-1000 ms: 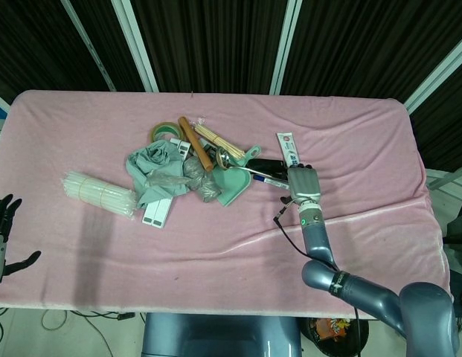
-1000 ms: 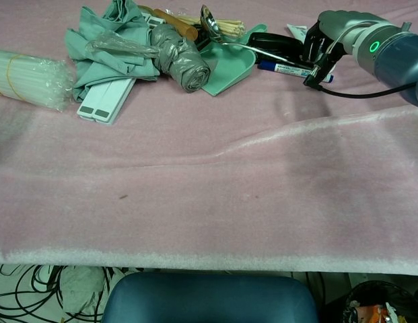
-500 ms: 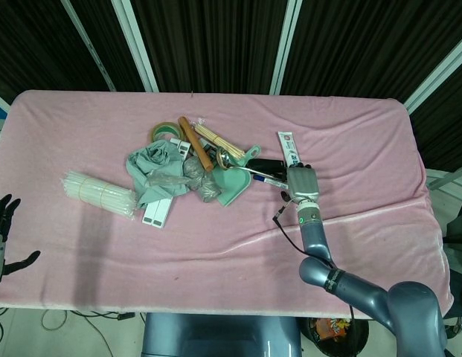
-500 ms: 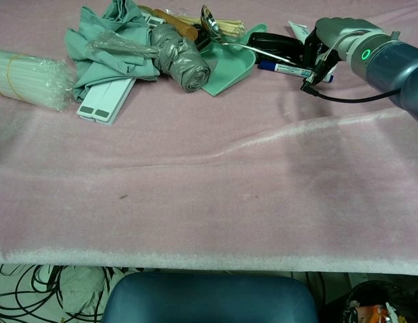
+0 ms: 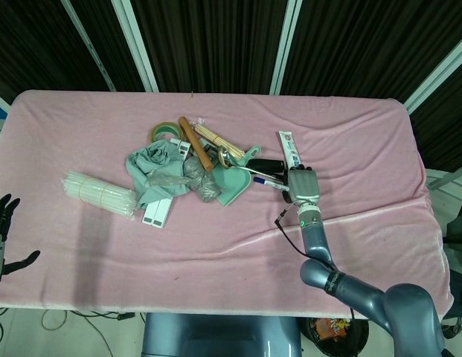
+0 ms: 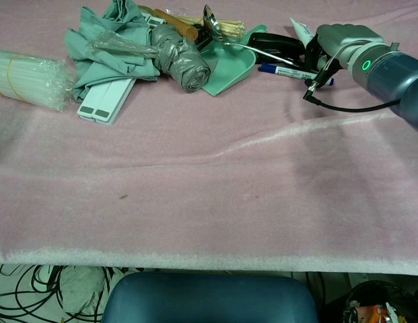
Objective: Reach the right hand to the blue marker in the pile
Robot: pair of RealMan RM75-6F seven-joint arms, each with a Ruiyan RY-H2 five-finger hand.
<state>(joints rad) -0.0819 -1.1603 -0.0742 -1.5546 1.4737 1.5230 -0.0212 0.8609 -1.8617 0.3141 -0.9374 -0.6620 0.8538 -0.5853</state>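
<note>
The blue marker (image 5: 268,181) (image 6: 284,70) lies flat on the pink cloth at the pile's right edge, just right of the green dustpan (image 5: 234,184) (image 6: 230,67). My right hand (image 5: 303,184) (image 6: 328,42) sits at the marker's right end, its dark fingers (image 6: 314,52) bent down over that end and touching it. The marker still rests on the cloth and nothing is lifted. My left hand (image 5: 1,227) hangs off the table's front left corner, fingers spread and holding nothing.
The pile holds a teal cloth (image 5: 152,163), a grey rolled bag (image 6: 182,59), a wooden rolling pin (image 5: 195,143), skewers, a tape roll (image 5: 164,131), a spoon and a black case (image 6: 274,44). A white tube (image 5: 289,149) lies behind my right hand. Bagged straws (image 5: 100,195) lie left.
My right hand has shifted slightly toward the table's front, and its fingers have settled lower over the marker's right end. The marker and the left hand have stayed put.
</note>
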